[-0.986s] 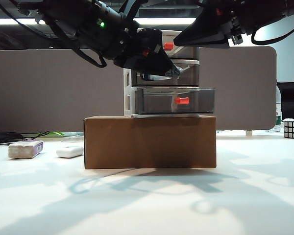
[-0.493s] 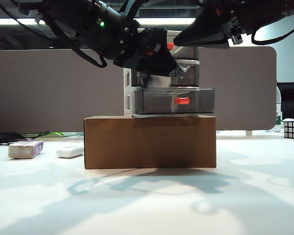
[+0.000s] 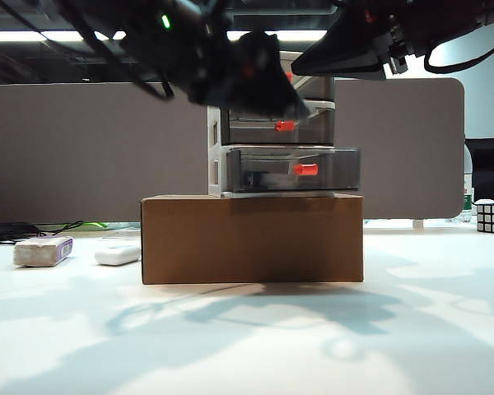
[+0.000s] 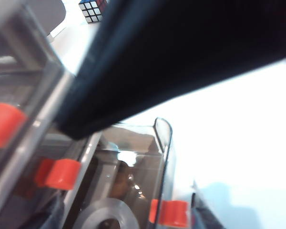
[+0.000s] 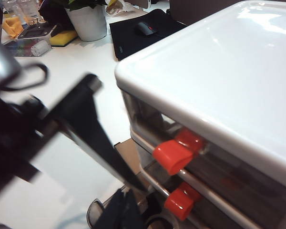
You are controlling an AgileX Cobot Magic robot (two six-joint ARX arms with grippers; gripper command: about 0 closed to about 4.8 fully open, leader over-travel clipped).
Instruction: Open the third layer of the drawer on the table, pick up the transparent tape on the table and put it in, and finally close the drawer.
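Note:
The drawer (image 3: 272,123) stands on a cardboard box, and its third layer (image 3: 329,169) is pulled out, red handle (image 3: 306,169) forward. The transparent tape (image 4: 105,217) lies as a grey ring inside that open layer (image 4: 164,157); the right wrist view shows its edge (image 5: 157,223) there too. My left gripper (image 3: 272,95) hovers blurred just above the open layer. Its jaws (image 4: 121,222) are open, wider than the ring and off it. My right gripper (image 3: 313,58) hangs at the unit's top right, fingers (image 5: 126,212) together, nothing held.
The brown cardboard box (image 3: 251,239) raises the unit off the white table (image 3: 247,329). A purple-labelled block (image 3: 43,251) and a white bar (image 3: 117,255) lie at the left, a puzzle cube (image 3: 492,216) at the far right. A grey partition stands behind.
My left gripper held the tape over the open third layer, then opened. The tape has dropped into the drawer. The right arm has stayed put.

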